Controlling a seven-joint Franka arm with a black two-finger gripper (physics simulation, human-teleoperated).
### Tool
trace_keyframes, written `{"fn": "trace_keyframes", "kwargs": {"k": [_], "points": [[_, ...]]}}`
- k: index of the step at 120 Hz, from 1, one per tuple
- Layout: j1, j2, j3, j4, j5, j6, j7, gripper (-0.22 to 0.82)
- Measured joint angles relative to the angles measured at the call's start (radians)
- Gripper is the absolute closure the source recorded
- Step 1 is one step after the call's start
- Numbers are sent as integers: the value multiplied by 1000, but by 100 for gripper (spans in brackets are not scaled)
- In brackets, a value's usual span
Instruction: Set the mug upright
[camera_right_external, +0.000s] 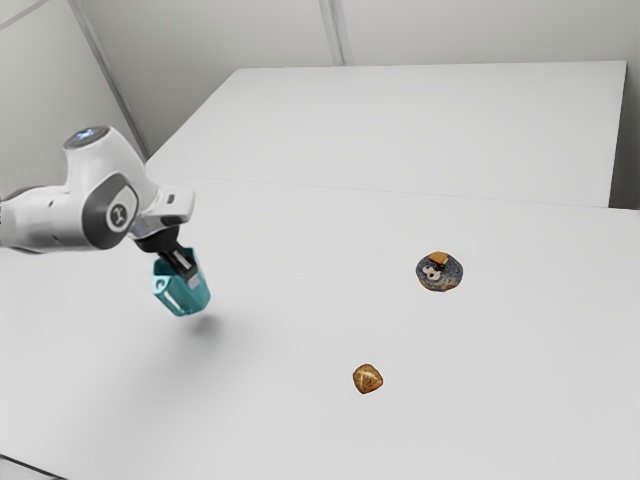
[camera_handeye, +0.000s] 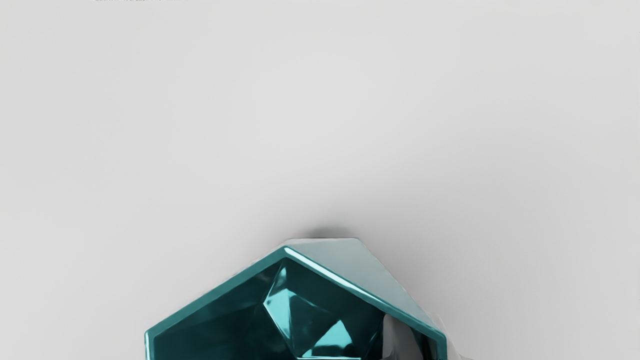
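Your gripper (camera_right_external: 190, 275) is clenched on the faceted teal mug (camera_right_external: 183, 295), pinching its wall with one finger inside and one outside. You have the mug tilted, apparently just clear of the white table (camera_right_external: 290, 300). Expect it to handle stiff, fairly light and slick on its glossy faces, perhaps brittle; a flat stretch of wall just below the rim should give you the best hold. Count one mug, one small brown patterned lump (camera_right_external: 367, 379) and one dark round piece with bits on top (camera_right_external: 439, 272).
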Motion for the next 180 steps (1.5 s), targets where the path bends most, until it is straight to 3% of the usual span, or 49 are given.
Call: {"fn": "trace_keyframes", "kwargs": {"k": [87,120,149,180], "points": [[-132,182,-3,83,-16,109,-269,79],[-164,168,-16,66,-15,101,-322,79],[-147,77,-16,-36,-19,107,-357,79],[-148,87,-16,-48,-21,116,-384,79]]}}
